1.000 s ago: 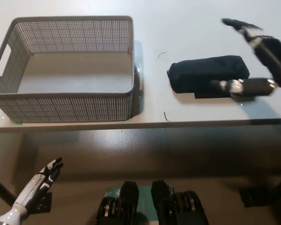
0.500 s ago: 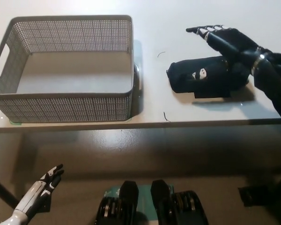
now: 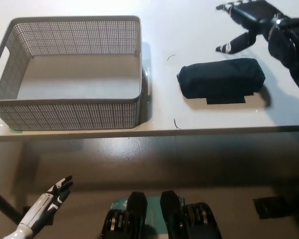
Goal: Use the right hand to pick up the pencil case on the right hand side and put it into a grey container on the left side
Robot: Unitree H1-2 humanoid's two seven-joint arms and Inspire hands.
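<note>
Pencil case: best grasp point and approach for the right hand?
Grip the pencil case across its short width at the middle, coming from above. It lies flat, long axis left-right, with free table on both long sides. The right hand hovers open behind it; the left hand rests low.

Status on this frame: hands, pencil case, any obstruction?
Right hand open, above and behind pencil case. Left hand open, low. Case on table, ungrasped. Basket empty; path clear.

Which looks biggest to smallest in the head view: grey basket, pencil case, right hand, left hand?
1. Grey basket
2. Pencil case
3. Right hand, open above the case; partly foreshortened, so the ranking is unsure
4. Left hand, resting low at lower left, open
</note>
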